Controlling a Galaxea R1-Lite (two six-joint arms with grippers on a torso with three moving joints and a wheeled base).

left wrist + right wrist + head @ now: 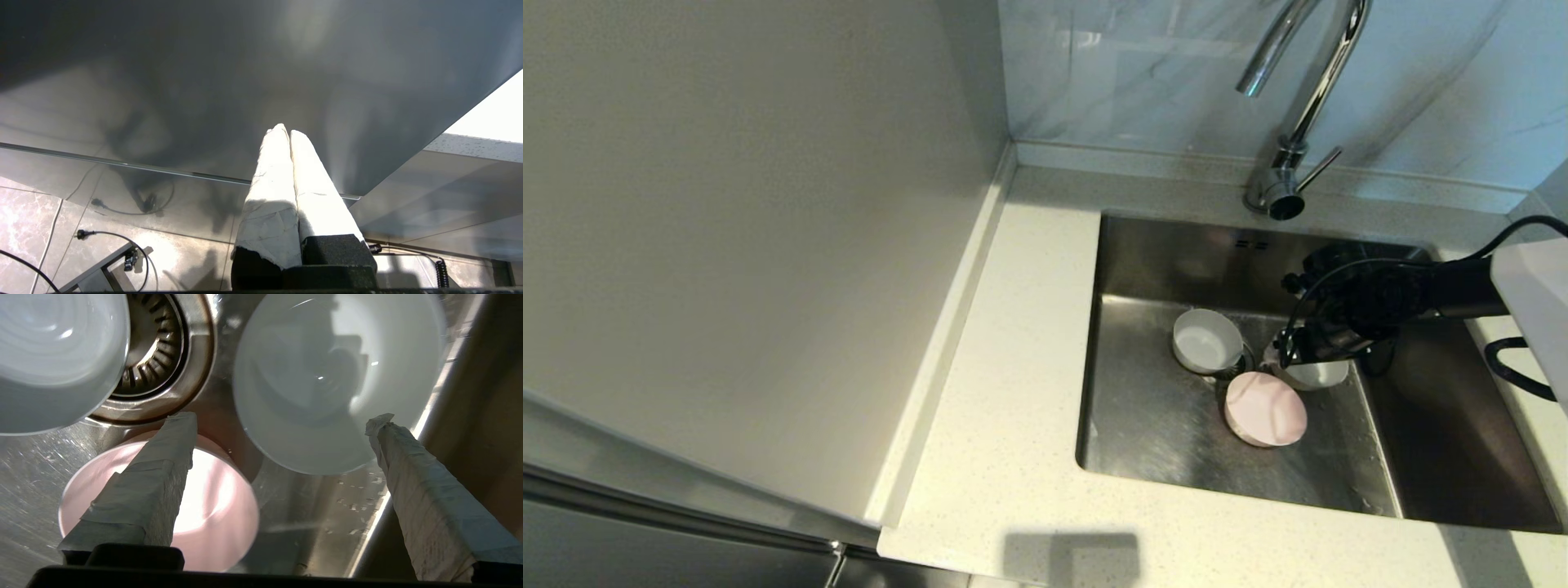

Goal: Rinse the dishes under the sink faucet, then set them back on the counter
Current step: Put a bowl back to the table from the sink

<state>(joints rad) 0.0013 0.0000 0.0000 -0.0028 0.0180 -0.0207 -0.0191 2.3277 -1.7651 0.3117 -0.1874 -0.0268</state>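
Down by the cabinet front, off the bench's left end, the left end effector (286,132) is parked with its taped fingers pressed together on nothing. All three dishes lie in the sink (1160,425), clustered around the drain near the middle of its floor, none yet on the bench (1013,392). Leftmost is a white bowl (1207,341), standing upright beside the drain; next the pink bowl (1266,408), nearer the sink's front wall; then a second white bowl (1313,374), toward the right wall. Over that last one hangs the right end effector (282,420), fingers spread wide and empty, one finger over the pink bowl. The faucet (1298,98) stands at the back edge. These bowls look light, rigid, breakable and probably slick when wet, so pinching the rim, one finger inside and one outside, seems safest.
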